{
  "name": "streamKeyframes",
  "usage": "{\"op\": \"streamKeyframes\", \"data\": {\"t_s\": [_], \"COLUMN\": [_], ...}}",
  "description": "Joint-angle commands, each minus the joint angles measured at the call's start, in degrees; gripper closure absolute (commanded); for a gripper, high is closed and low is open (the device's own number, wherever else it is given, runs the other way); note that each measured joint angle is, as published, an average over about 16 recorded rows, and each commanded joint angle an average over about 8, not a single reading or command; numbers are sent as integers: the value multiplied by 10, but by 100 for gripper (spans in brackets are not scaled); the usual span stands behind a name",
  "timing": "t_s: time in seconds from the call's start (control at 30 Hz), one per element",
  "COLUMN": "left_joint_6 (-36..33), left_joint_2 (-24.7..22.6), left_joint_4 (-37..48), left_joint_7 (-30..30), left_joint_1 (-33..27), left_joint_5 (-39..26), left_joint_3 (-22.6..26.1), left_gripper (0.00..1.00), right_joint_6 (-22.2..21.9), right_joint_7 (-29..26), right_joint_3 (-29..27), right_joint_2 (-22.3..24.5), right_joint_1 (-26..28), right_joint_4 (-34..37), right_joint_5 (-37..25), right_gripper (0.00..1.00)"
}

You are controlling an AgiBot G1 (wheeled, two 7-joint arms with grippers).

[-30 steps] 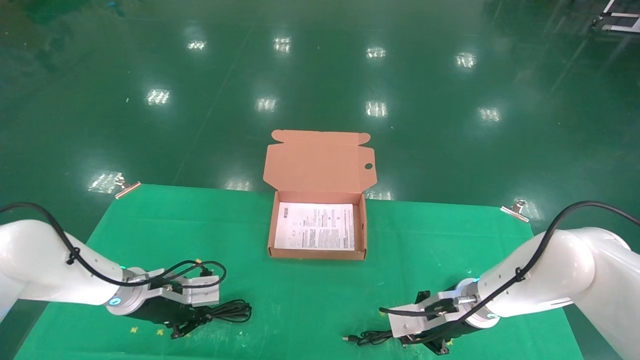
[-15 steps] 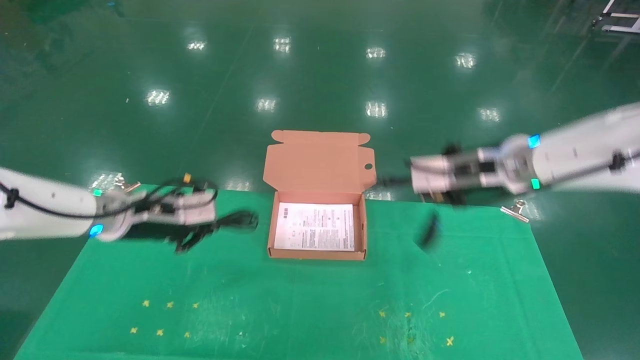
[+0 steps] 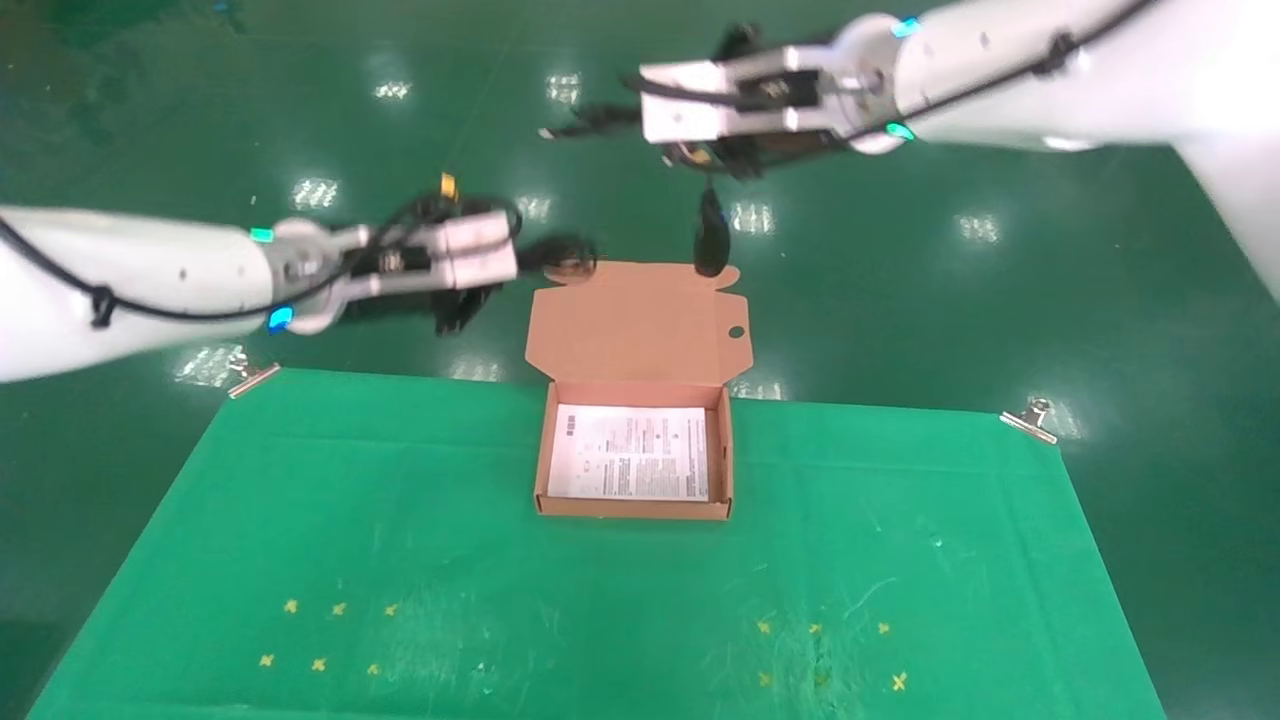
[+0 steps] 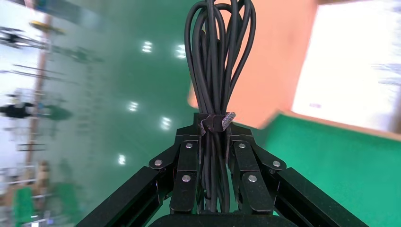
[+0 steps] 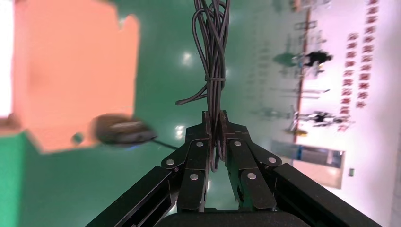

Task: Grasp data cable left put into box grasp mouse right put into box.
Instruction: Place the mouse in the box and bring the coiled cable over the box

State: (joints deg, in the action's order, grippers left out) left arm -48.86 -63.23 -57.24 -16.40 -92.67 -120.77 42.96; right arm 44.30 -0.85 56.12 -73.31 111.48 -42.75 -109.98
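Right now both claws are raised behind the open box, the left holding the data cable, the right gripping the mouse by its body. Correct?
Not quite. The right claw pinches the bundled cord; the mouse dangles free below, per the right wrist view. The rest holds: left claw, data cable, box.

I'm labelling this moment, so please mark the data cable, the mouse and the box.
data cable (image 4: 215, 71): left wrist view, middle of the coil.
mouse (image 3: 710, 238): head view, its hanging black body.
box (image 3: 634, 508): head view, near front wall.
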Motion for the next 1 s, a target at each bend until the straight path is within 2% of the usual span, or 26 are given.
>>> {"op": "streamKeyframes", "data": {"t_s": [0.03, 0.2, 0.33, 0.57, 0.77, 1.0], "left_joint_6": [14, 32, 37, 31, -5, -43], "left_joint_2": [-8, -17, -16, 12, 42, 62], "left_joint_4": [1, 5, 2, -11, -26, -52], "left_joint_7": [-9, -17, -17, -20, -34, -68], "left_joint_1": [-8, -18, -18, 1, 5, 6], "left_joint_5": [-15, -37, -43, -47, -54, -97], "left_joint_3": [-1, -2, -2, -2, 0, 10], "left_gripper": [100, 100, 100, 100, 100, 100], "right_joint_6": [-14, -22, -23, -20, -13, -12], "right_joint_7": [29, 71, 77, 59, 45, 28], "right_joint_3": [-7, -17, -17, 0, 19, 38], "right_joint_2": [-20, -37, -37, -33, -36, -40], "right_joint_1": [11, 25, 25, 3, -19, -51], "right_joint_4": [30, 63, 63, 53, 54, 46], "right_joint_5": [17, 48, 60, 57, 52, 63], "right_gripper": [100, 100, 100, 100, 100, 100]}}
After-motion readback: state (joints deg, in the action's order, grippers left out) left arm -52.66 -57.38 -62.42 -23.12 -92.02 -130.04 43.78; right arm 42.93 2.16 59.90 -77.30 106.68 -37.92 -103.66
